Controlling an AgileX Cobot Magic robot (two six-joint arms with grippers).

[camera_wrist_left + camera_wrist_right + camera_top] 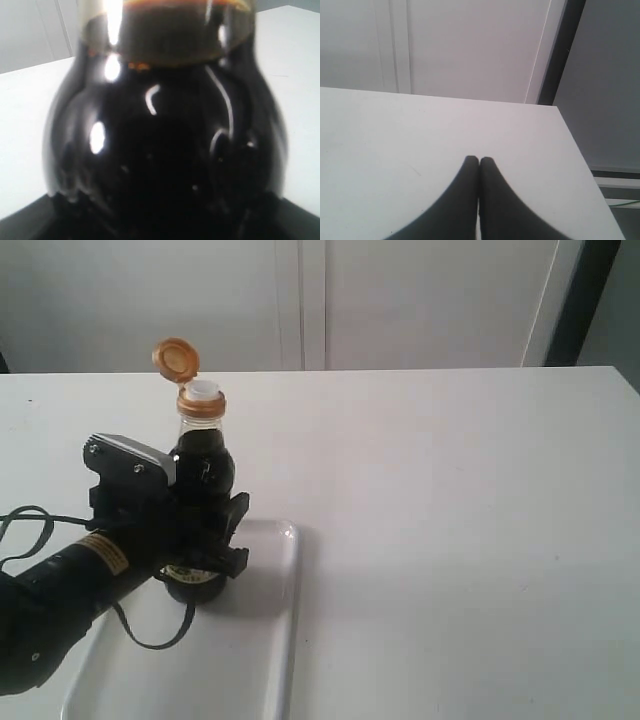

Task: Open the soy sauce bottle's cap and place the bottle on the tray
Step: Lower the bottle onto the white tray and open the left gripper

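The soy sauce bottle (205, 472) stands upright on the white tray (255, 650), near the tray's far end. Its golden-brown cap (175, 357) is flipped open and tilts back on its hinge, baring the white spout (203, 390). My left gripper (215, 540) comes in from the left and is shut on the bottle's lower body, over the label. In the left wrist view the dark bottle (165, 125) fills nearly everything. My right gripper (479, 161) is shut with nothing in it, above bare table; the exterior view does not show it.
The white table (450, 490) stretches to the right of the tray and behind it. A white wall and a dark vertical strip (590, 300) lie beyond the far edge. The left arm's black cable (150, 635) loops over the tray.
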